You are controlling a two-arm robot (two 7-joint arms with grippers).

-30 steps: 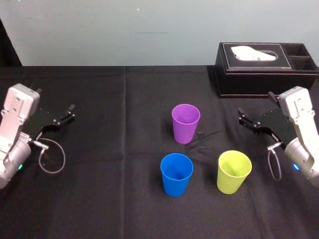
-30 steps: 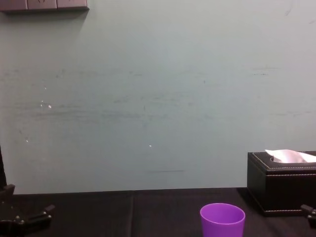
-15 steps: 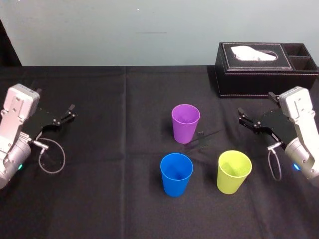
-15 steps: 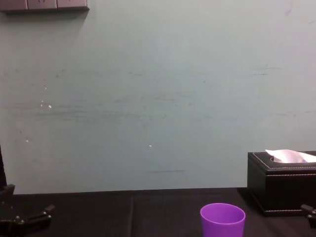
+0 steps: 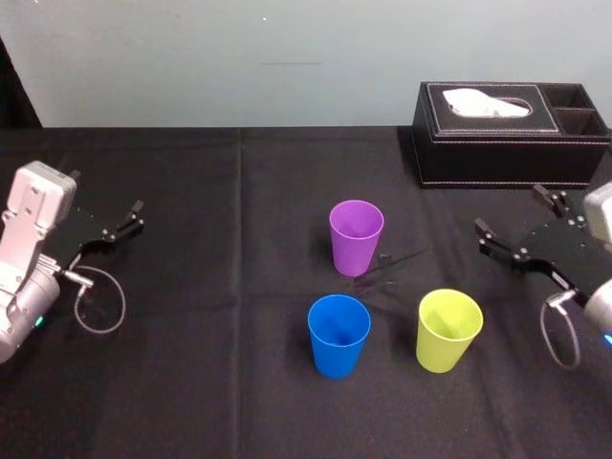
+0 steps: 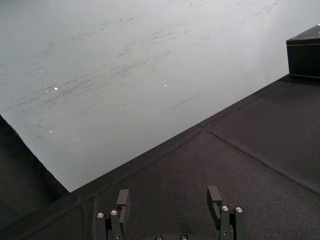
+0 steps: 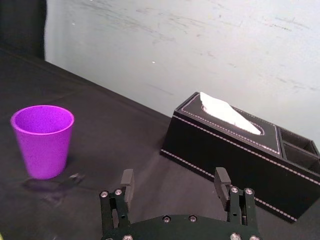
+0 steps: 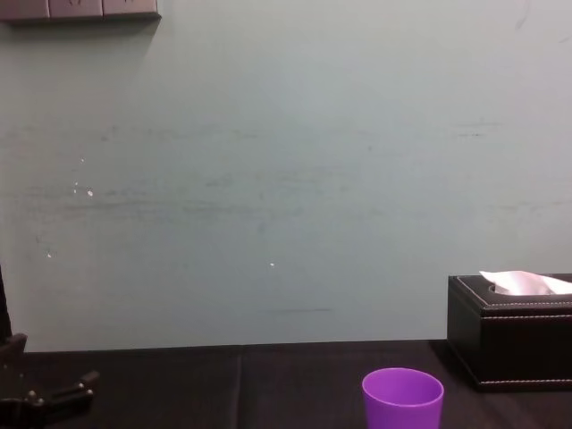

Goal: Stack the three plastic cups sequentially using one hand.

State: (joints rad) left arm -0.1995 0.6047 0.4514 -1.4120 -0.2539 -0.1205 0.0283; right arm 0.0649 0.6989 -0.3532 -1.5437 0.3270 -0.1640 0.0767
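dev1: Right gripper (image 5: pixel 509 208) has slid right and a bit nearer since a second ago. Cups haven't moved.

dev2: Jaws?

dev1: Spread wide, nothing between them. It hovers at the table's right edge, well right of the purple cup (image 5: pixel 356 234), farther back than the yellow-green cup (image 5: pixel 448 328) and touching neither.

dev2: Cup layout?

dev1: All three are upright, mouths up, standing apart, none nested. Purple is mid-table and the farthest back. The blue cup (image 5: pixel 338 333) is just near of it, slightly left. Yellow-green is level with blue, off to its right with a clear gap.

dev2: Anything around them?

dev1: Black tissue box (image 5: pixel 507 134) at far right against the wall (image 5: pixel 239 57), white tissue (image 5: pixel 488 101) poking out the top. The right gripper sits on the near side of the box, close to it. Table (image 5: pixel 220 287) is covered in black cloth.

dev2: Left arm?

dev1: Left gripper (image 5: pixel 138 214) is parked at the left edge, well away from the cups. The left wrist view shows its jaws parted and empty. A cable loop (image 5: pixel 96 301) hangs just near of it.
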